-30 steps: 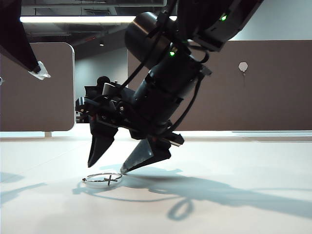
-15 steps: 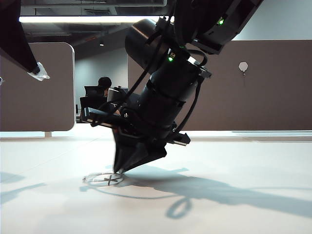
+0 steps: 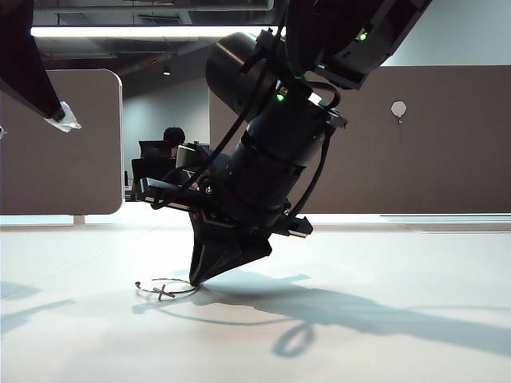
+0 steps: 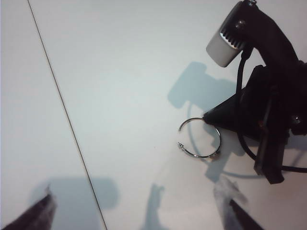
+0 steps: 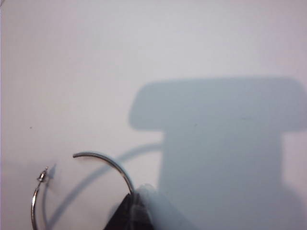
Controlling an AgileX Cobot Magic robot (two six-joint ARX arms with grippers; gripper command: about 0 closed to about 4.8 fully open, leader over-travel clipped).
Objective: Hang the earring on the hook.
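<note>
We found the right gripper [image 3: 197,279] down at the white table [image 3: 383,335], its two fingers brought together into one dark point and pinched on the wire of the earring [image 3: 165,289]. From that tip the thin hoop spread out toward the left of the exterior view, one side lifted slightly off the surface, its small cross charm hanging near the far end of the loop. In the right wrist view the fingertips [image 5: 136,211] met directly on the hoop's curve, with the open end of the wire arcing away from them. The left gripper [image 4: 139,218] hung well above and apart from the earring, its jaws standing wide with nothing between them. The hook [image 3: 398,108] sat high on the brown panel [image 3: 447,144], far beyond the right gripper and well clear of the earring.
</note>
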